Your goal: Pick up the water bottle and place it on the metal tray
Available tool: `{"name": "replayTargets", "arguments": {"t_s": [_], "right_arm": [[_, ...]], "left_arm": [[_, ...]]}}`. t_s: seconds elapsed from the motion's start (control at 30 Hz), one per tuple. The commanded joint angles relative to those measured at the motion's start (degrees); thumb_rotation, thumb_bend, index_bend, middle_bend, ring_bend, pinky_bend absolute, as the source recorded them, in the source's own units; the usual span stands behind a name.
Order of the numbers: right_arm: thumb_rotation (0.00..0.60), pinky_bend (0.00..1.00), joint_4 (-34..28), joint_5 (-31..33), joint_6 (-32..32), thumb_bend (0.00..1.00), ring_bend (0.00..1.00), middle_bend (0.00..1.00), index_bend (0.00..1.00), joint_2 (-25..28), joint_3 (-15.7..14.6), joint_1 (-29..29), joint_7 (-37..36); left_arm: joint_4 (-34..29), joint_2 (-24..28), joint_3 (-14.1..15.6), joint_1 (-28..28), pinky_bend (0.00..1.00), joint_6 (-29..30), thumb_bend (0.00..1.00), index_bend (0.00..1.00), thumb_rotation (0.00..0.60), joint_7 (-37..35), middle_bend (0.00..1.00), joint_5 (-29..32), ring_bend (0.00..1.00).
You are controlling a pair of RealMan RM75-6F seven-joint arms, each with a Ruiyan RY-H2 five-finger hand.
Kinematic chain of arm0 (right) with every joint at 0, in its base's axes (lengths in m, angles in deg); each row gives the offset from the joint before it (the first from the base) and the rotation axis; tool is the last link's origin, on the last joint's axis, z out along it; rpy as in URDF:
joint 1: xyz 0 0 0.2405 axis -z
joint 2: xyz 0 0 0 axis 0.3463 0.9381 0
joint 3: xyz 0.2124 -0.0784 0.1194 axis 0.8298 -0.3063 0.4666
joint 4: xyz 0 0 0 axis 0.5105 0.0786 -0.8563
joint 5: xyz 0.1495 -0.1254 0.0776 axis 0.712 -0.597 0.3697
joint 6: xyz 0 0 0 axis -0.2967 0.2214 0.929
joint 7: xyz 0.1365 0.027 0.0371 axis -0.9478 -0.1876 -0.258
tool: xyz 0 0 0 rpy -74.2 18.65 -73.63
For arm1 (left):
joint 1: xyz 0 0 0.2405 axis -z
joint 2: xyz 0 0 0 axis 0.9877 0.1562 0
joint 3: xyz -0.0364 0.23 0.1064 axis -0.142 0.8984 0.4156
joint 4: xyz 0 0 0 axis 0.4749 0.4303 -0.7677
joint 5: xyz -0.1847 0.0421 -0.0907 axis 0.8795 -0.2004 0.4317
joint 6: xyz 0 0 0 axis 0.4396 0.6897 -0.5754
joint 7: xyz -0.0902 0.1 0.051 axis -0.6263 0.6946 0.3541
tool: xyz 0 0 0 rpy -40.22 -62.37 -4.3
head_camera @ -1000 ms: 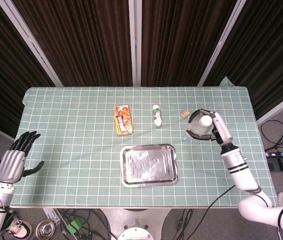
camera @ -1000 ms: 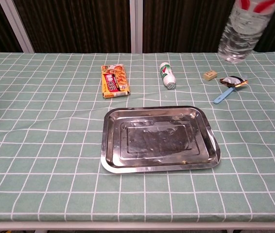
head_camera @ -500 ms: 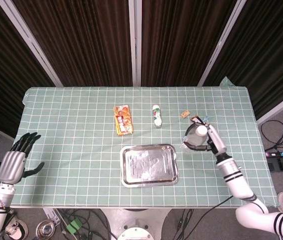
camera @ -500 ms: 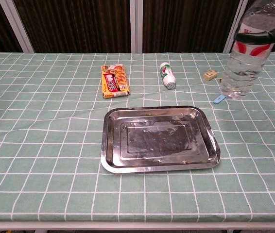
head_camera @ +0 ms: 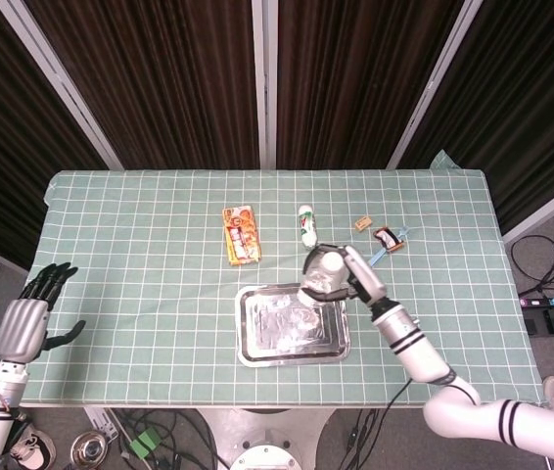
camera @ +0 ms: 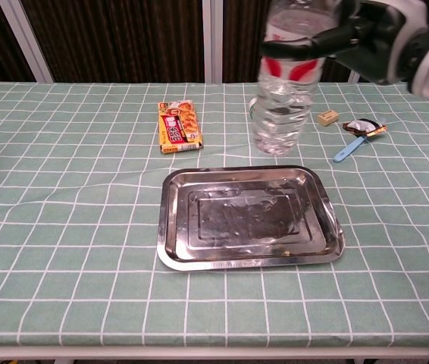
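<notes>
The right hand (camera: 374, 34) grips the water bottle (camera: 284, 91) near its top and holds it in the air. The bottle stands up straight, its long side pointing up and down. Its bottom hangs over the far right part of the metal tray (camera: 199, 259). The tray lies just below, so the bottle still needs to go down. The left hand (head_camera: 24, 321) is far away at the left desk (head_camera: 120, 284) edge, fingers spread, holding nothing.
</notes>
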Motion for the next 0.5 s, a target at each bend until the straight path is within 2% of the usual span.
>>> {"name": "replayTargets", "arguments": {"t_s": [0.03,0.1,0.17,0.33,0.4,0.5], "right_arm": [[0.600,0.42,-1.38,0.52,-4.63,0.14,0.39,0.55,0.68,6.49,0.52,4.93,2.04],[0.600,0.42,-1.62,0.94,-6.28,0.14,0.39,0.55,0.68,9.17,0.03,7.53,0.04],[0.600,0.42,-2.06,0.19,-4.90,0.14,0.39,0.56,0.68,8.65,-0.90,7.20,-1.26],[0.600,0.42,-0.22,-0.75,0.83,0.14,0.39,0.56,0.68,0.17,-1.76,1.14,1.42],[0.600,0.42,0.22,-0.13,1.02,0.14,0.39,0.56,0.68,-1.04,-1.49,0.39,2.84],[0.600,0.42,-0.61,-0.20,-2.64,0.14,0.39,0.56,0.68,3.52,-1.56,3.68,2.93]], "left_arm": [[0.11,0.36,-0.23,-0.16,0.19,0.18,0.28,0.17,0.600,-0.67,0.18,0.30,0.09],[0.14,0.54,-0.17,-0.24,0.19,0.16,0.28,0.17,0.600,-1.08,0.18,0.30,0.09],[0.04,0.53,0.11,-0.15,0.19,-0.22,0.28,0.17,0.600,-0.92,0.18,0.08,0.09],[-0.80,0.19,0.33,-0.18,0.19,-0.09,0.28,0.17,0.600,0.76,0.18,-0.27,0.09],[-1.14,0.26,0.20,-0.20,0.19,0.04,0.28,0.17,0.600,1.35,0.18,-0.18,0.09],[-1.31,0.42,-0.23,-0.21,0.19,0.32,0.28,0.17,0.600,1.01,0.18,0.10,0.09]]}}
